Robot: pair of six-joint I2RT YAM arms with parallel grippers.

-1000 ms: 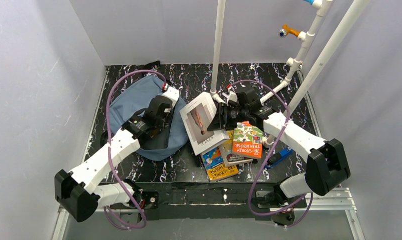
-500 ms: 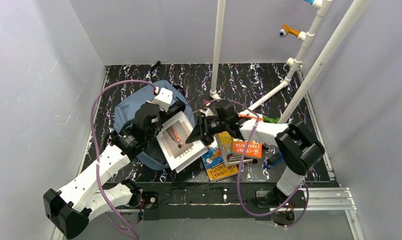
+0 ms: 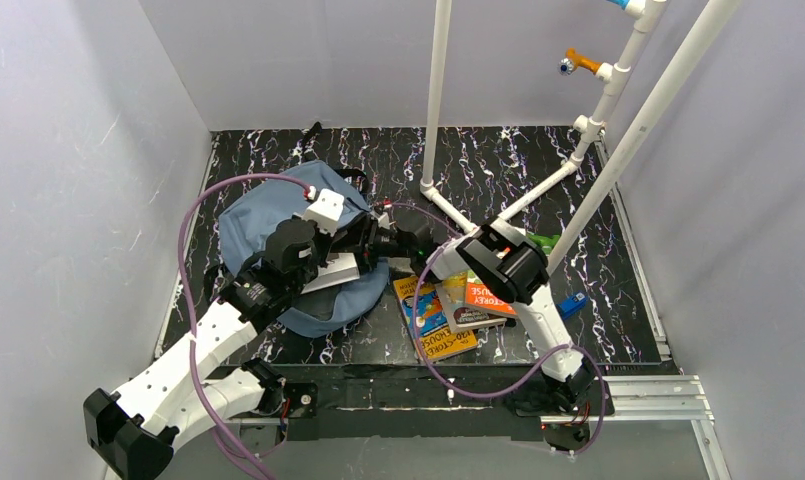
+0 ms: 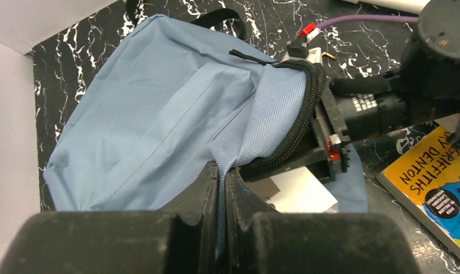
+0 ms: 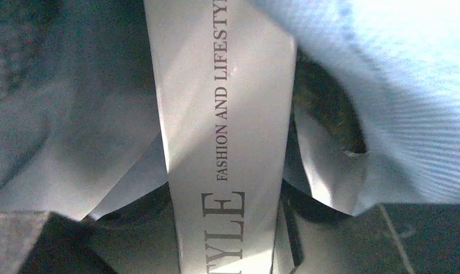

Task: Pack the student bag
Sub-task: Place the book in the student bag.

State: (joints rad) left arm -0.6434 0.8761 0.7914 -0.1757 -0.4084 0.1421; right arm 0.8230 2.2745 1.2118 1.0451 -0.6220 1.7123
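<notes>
The slate-blue student bag (image 3: 253, 215) lies at the left of the black table. My left gripper (image 3: 328, 252) is shut on the upper edge of the bag's opening and holds it lifted; the left wrist view shows blue fabric (image 4: 159, 114) pinched between its fingers (image 4: 222, 174). My right gripper (image 3: 370, 240) reaches into the bag's mouth, shut on a white "STYLE Fashion and Lifestyle" book (image 3: 334, 274). The book's spine (image 5: 222, 142) runs up between the right gripper's fingers (image 5: 227, 251), with bag fabric (image 5: 387, 85) around it. A corner of the book (image 4: 299, 191) shows under the zipper edge.
A loose pile of books lies right of the bag: a yellow-orange one (image 3: 436, 320), also in the left wrist view (image 4: 433, 182), and an orange Treehouse book (image 3: 493, 293). White pipes (image 3: 436, 100) stand behind. A small blue object (image 3: 571, 303) lies at the right.
My right gripper has carried the white book leftward from beside the pipe into the bag's mouth. My left gripper has kept its hold on the bag's edge and shifted slightly.
</notes>
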